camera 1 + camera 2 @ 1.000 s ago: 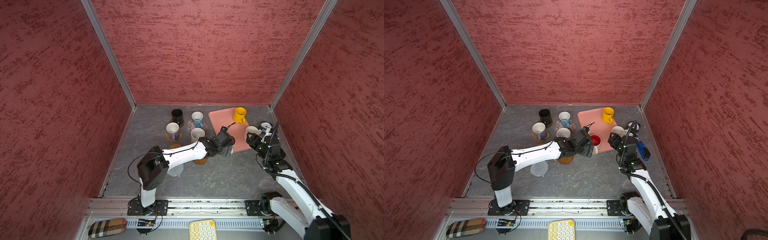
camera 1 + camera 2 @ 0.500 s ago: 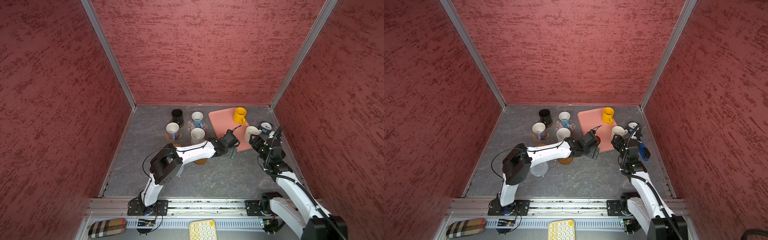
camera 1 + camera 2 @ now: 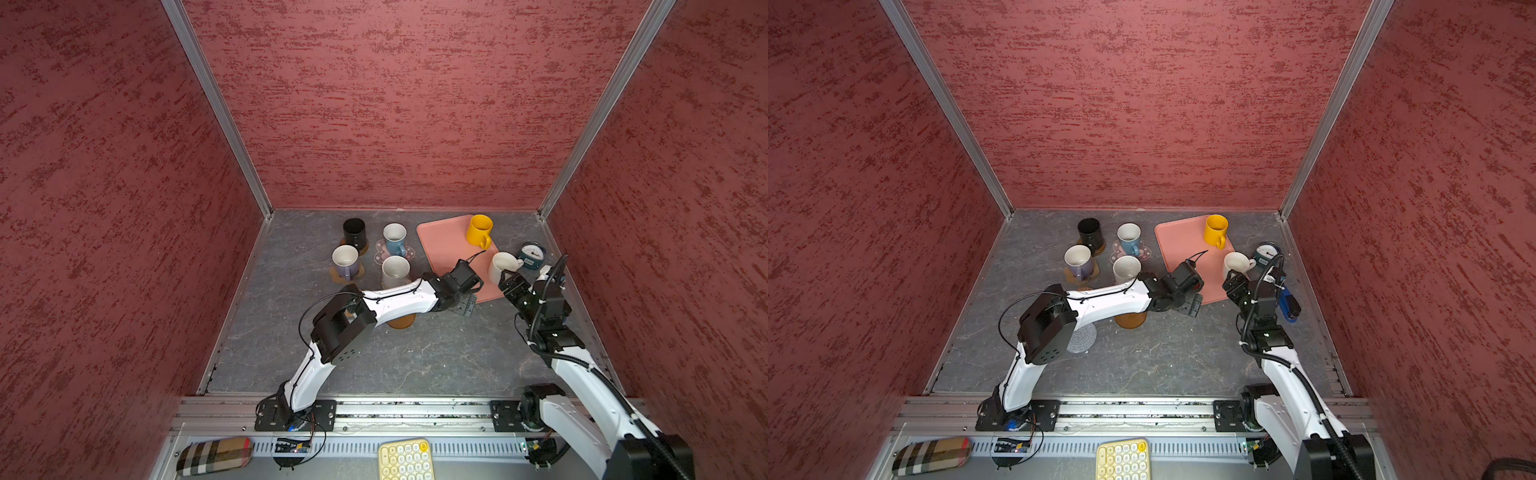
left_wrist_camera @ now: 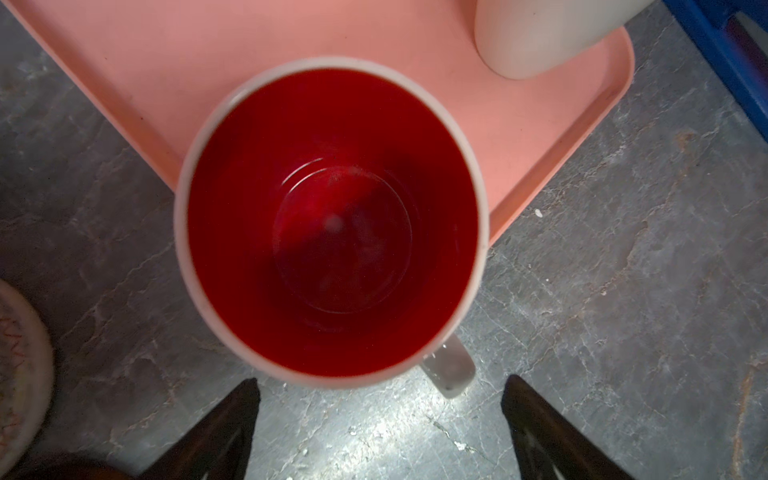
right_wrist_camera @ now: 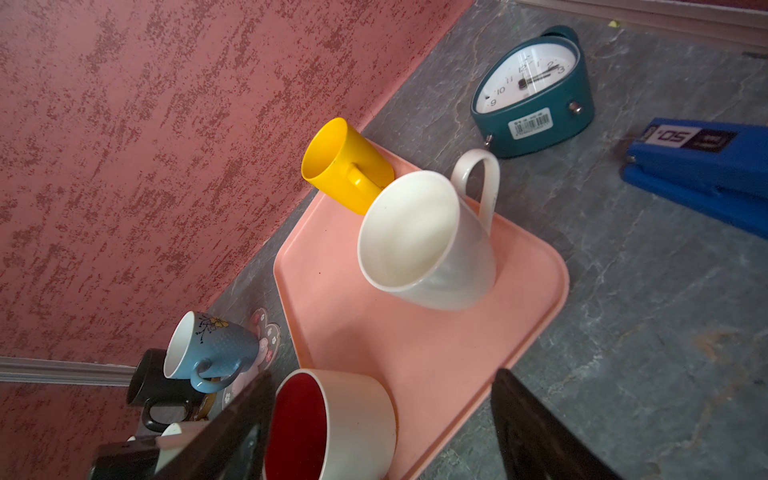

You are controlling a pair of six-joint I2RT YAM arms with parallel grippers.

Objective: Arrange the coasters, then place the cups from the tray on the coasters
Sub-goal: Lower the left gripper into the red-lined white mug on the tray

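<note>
My left gripper [image 4: 380, 415] hangs open over the pink tray's [image 4: 374, 33] near corner, its dark fingers just short of a white cup with a red inside [image 4: 332, 224], which stands on the tray's near-left corner. In both top views that arm hides this cup. My right gripper [image 5: 382, 415] is open beside the tray, facing the cream cup [image 5: 419, 241] and the yellow cup [image 5: 345, 166]. The black [image 3: 354, 232], light blue [image 3: 395, 239], lavender [image 3: 345, 261] and speckled white [image 3: 395, 271] cups stand on coasters left of the tray. A brown round coaster [image 3: 402, 321] and a grey woven one [image 3: 1083, 337] lie bare.
A teal clock [image 5: 532, 91] and a blue stapler [image 5: 706, 166] lie right of the tray by the side wall. A beige woven coaster [image 4: 20, 361] shows at the edge of the left wrist view. A yellow keypad [image 3: 405, 459] and a plaid case [image 3: 214, 455] sit in front of the rail.
My left arm has stretched further right, carrying its gripper over the tray's near corner so it now covers the red-inside cup. The right gripper has shifted only slightly.
</note>
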